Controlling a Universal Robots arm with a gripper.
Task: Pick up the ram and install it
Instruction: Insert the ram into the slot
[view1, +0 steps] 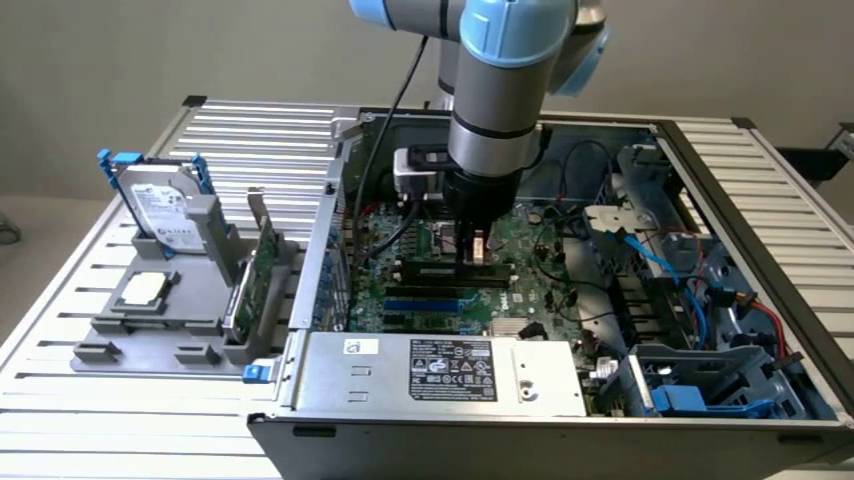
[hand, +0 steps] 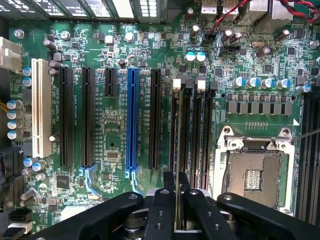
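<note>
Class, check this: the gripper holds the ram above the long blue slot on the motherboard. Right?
Not quite. The wrist view shows the gripper holding the ram above the black slots beside the processor socket, not the blue slot on the motherboard.

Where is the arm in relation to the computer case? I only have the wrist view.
Observer: The arm reaches straight down into the open case, with the claw low over the motherboard.
Operator: I see the ram edge-on in the claw. What's outside the case?
Observer: A hard drive with blue clips stands upright in a grey holder on the exterior view's left.
Operator: Anything else there?
Observer: A green expansion card stands on edge beside the case wall.
</note>
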